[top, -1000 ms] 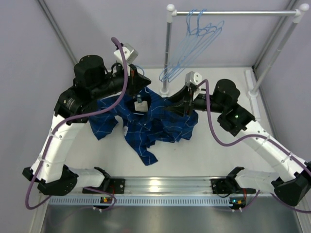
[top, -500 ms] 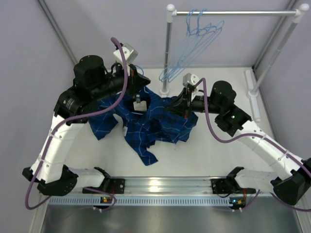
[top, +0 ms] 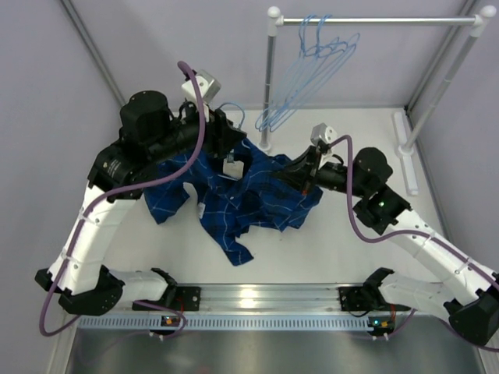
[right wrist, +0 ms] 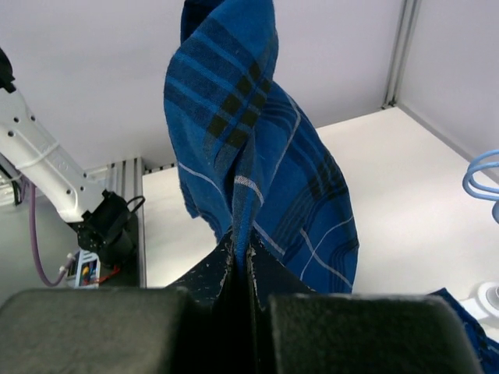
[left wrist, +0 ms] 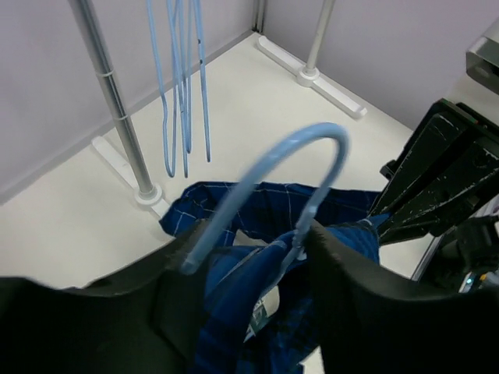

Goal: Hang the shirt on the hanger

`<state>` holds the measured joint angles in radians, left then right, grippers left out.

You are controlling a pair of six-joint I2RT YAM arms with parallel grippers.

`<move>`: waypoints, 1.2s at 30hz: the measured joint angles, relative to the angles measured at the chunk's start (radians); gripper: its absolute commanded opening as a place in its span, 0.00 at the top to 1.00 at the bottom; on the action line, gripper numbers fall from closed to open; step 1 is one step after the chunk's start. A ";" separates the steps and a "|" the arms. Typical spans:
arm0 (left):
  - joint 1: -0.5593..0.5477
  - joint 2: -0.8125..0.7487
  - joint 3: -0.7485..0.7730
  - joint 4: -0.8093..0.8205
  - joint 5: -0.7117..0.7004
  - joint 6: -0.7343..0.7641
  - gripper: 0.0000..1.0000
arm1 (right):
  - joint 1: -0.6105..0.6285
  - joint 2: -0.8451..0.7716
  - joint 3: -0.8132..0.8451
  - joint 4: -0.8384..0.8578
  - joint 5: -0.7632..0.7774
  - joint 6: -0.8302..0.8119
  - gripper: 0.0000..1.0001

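Observation:
The dark blue plaid shirt [top: 249, 199] hangs crumpled above the table between both arms, its white neck label [top: 232, 166] showing. The hanger [left wrist: 273, 167] is pale-blue wire. Its hook arcs up between the fingers of my left gripper [left wrist: 249, 249], and its body is hidden inside the shirt [left wrist: 257, 210]. In the top view my left gripper [top: 232, 150] stands open over the collar, with the hook [top: 238, 117] poking out behind it. My right gripper [top: 301, 174] is shut on a fold of the shirt's right edge. In the right wrist view the fabric [right wrist: 257, 156] rises from the closed right gripper [right wrist: 240, 255].
Several spare hangers [top: 312, 62] dangle from the rail [top: 374, 21] at the back right. The rack's post [top: 269, 86] stands just behind the shirt, and its foot [left wrist: 148, 195] is close to the collar. A second post base [top: 407, 148] sits at the right.
My left jaws have opened off the hanger, whose hook now stands free between them. My right gripper closed on the shirt's edge and drew it a little to the right.

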<state>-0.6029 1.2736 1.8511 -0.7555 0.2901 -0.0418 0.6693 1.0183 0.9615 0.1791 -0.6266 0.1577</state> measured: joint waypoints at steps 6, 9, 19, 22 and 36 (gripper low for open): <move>0.006 -0.056 -0.018 0.000 -0.057 -0.010 0.02 | 0.000 -0.064 -0.028 -0.018 0.031 0.009 1.00; 0.006 -0.106 -0.027 0.002 -0.051 -0.016 0.02 | 0.000 -0.129 -0.069 -0.039 0.062 0.013 1.00; 0.006 -0.277 -0.134 0.086 -0.033 -0.040 0.02 | 0.000 -0.407 -0.159 -0.311 0.372 0.055 1.00; 0.006 -0.311 -0.173 0.107 -0.067 -0.046 0.02 | 0.000 -0.446 -0.159 -0.434 0.515 0.067 1.00; 0.006 -0.341 -0.258 0.133 -0.177 -0.066 0.02 | 0.000 -0.484 -0.038 -0.877 1.036 0.101 1.00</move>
<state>-0.5968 0.9329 1.5929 -0.6228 0.1135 -0.1074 0.6693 0.5346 0.9234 -0.6975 0.4095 0.2588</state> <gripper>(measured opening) 0.980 0.009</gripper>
